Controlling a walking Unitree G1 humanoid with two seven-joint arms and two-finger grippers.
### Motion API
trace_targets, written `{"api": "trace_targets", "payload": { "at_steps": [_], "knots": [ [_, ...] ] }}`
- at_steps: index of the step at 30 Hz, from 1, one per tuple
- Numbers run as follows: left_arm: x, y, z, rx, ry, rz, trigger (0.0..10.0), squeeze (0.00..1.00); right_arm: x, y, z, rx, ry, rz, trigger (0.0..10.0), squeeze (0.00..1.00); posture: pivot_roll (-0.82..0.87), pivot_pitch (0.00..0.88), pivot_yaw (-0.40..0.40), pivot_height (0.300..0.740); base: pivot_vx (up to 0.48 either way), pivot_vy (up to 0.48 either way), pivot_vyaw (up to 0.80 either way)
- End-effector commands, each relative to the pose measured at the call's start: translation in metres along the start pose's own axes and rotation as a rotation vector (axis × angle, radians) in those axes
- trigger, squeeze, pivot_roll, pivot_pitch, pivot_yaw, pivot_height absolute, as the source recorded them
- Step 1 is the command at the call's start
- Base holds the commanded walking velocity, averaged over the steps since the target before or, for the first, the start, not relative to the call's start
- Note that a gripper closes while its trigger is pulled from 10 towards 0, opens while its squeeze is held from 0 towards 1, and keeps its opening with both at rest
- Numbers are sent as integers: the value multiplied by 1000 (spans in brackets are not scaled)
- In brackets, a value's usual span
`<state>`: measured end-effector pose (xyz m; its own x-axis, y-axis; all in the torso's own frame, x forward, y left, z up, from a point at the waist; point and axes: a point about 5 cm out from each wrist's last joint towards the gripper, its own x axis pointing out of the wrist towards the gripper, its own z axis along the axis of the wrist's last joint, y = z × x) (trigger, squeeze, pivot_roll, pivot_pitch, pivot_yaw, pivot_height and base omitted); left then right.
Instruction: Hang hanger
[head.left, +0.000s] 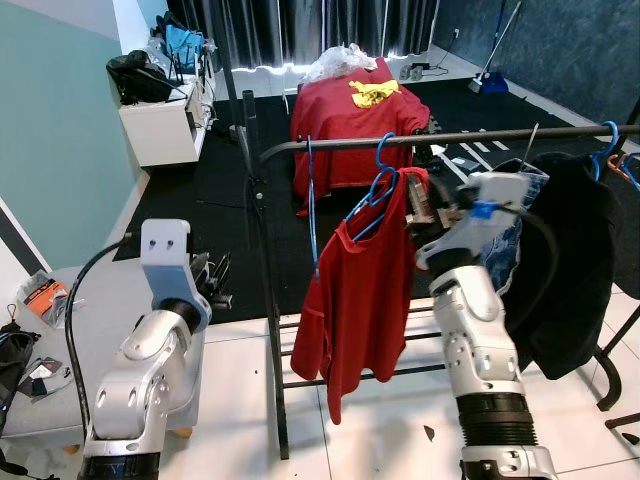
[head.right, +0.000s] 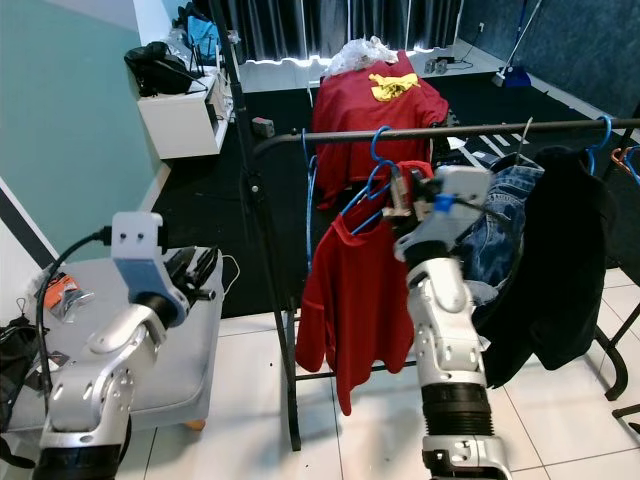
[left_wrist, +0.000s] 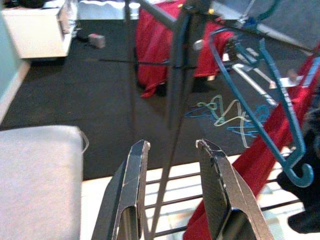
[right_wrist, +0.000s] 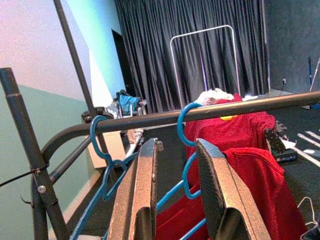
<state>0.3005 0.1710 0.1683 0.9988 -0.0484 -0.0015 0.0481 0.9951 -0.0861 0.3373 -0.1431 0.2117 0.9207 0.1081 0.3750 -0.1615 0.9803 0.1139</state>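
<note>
1. Left eye view: I see my right end effector (head.left: 428, 212) raised to the rail (head.left: 470, 137) of the clothes rack, right at the blue hanger (head.left: 380, 185) that carries the red shirt (head.left: 360, 290). The hanger's hook is looped over the rail. Further along the rail hang a black garment (head.left: 570, 260) and jeans (head.left: 515, 225). My left end effector (head.left: 215, 280) idles low, above the grey padded seat.

2. Right eye view: same scene; the shirt hangs free below the rail, with an empty blue hanger (head.right: 310, 200) beside it near the rack's post.

3. Left wrist view: the left fingers (left_wrist: 131, 190) stand apart, gripping nothing, facing the rack post. More hangers lie on the dark floor (left_wrist: 60, 95) beyond.

4. Right wrist view: the right fingers (right_wrist: 142, 195) are spread with a gap between them. The hanger's neck shows through that gap, but I cannot tell whether they touch it. The hook sits over the rail.

5. My judgement: the hanging step looks nearly done. Next I should confirm the hook is seated, then draw the right arm straight back without snagging the shirt.
</note>
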Motion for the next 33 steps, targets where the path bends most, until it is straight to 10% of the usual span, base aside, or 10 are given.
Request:
{"api": "trace_targets", "payload": {
  "at_steps": [1,33],
  "knots": [
    [3,0,1,19,-10,10,10000,0,-3,7,-7,-25,24,16,10000,0,6,0,9,740,0,0,0],
    [12,-16,2,54,-22,-7,10000,0,-12,14,-30,-61,194,73,10000,0,-4,1,-5,740,0,-231,122]
  ]
}}
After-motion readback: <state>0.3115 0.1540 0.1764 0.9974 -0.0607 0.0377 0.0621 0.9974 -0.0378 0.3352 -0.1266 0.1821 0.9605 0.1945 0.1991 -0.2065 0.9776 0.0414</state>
